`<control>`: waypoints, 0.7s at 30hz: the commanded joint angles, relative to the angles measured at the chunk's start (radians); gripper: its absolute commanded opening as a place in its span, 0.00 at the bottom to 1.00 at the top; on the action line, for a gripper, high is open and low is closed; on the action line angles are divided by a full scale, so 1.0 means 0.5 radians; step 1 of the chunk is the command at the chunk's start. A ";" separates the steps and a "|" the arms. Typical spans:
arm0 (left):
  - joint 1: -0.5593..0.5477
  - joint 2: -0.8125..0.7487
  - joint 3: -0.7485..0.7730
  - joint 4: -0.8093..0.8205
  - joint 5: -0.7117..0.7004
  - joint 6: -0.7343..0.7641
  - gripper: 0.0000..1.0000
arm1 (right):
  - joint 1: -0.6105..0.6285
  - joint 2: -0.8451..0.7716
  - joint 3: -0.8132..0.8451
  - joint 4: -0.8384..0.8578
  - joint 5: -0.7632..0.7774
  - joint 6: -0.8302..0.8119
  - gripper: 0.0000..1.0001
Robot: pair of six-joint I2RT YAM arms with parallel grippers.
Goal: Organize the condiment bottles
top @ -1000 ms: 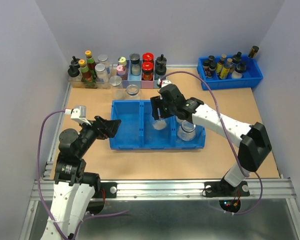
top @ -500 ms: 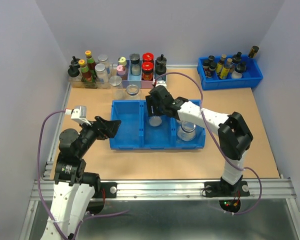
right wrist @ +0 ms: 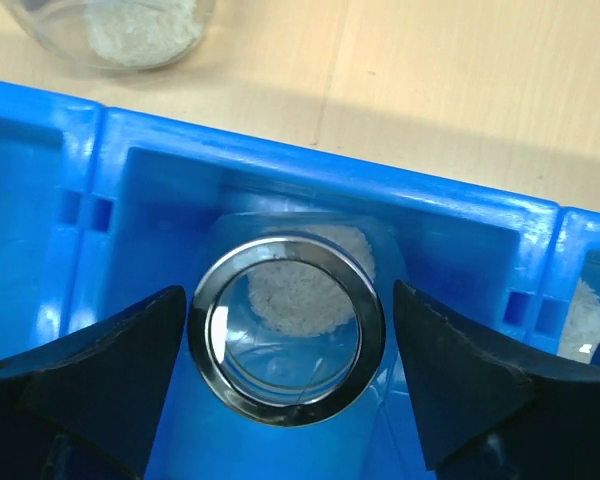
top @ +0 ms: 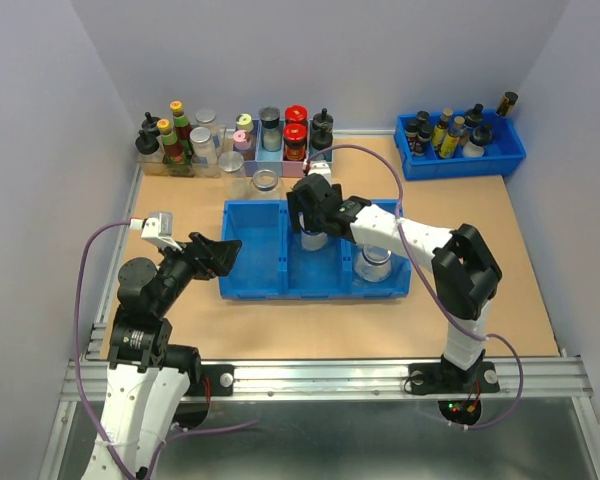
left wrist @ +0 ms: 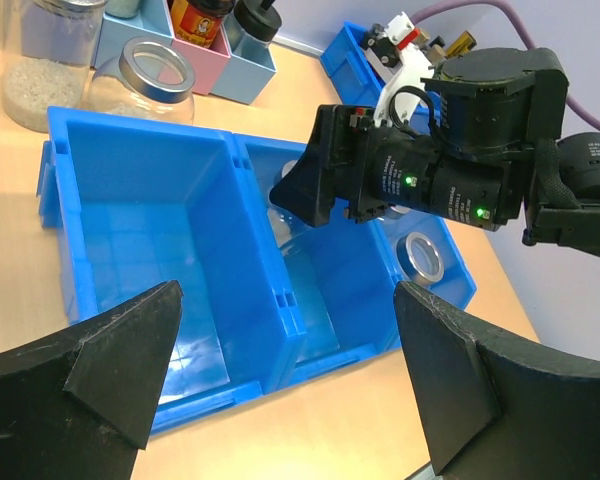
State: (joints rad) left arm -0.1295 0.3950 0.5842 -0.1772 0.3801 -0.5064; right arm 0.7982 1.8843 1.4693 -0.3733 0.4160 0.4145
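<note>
One glass jar [right wrist: 285, 335] stands in the middle box of the blue tray [top: 260, 272]. It has white grains at the bottom and a shiny ring round its open top. The right fingers [top: 311, 228] reach down on both sides of this jar. They are apart, just beside the ring, and do not squeeze it. A second jar [top: 373, 262] stands in the right box of the same tray, which has three boxes in a row. Two more jars stand on the counter [top: 180, 200] just behind the tray: a low jar [top: 265, 181] and a taller jar [top: 232, 170]. A fifth one, the lidded jar [top: 206, 135], stands in the back row among the bottles. The left fingers [top: 220, 257] are wide apart, hold nothing, and hang by the left end of the tray. Two red-capped bottles [top: 296, 128] stand at the back. A small blue bin [top: 460, 166] of dark bottles sits at the back right.
</note>
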 commanded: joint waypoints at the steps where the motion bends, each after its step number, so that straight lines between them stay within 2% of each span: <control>1: -0.008 -0.026 0.059 0.063 -0.012 0.025 0.99 | 0.048 -0.062 0.166 0.111 0.045 -0.050 0.91; 3: -0.008 -0.029 0.056 0.066 -0.009 0.025 0.99 | 0.048 -0.105 0.169 0.115 0.058 -0.053 1.00; 10: -0.008 -0.032 0.056 0.066 -0.012 0.028 0.99 | 0.048 -0.298 0.206 0.072 0.079 -0.117 1.00; 13: -0.008 -0.023 0.056 0.075 -0.012 0.028 0.99 | 0.048 -0.339 0.316 0.059 -0.037 -0.233 1.00; 16: -0.008 -0.023 0.053 0.081 -0.015 0.028 0.99 | 0.048 -0.210 0.525 0.007 -0.175 -0.417 1.00; 21: -0.008 -0.038 0.071 0.057 -0.027 0.040 0.99 | 0.002 0.176 0.914 -0.063 -0.405 -0.476 1.00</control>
State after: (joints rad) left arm -0.1295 0.3889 0.5842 -0.1772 0.3752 -0.5060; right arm 0.8120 1.8450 1.8179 -0.3866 0.3180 0.2375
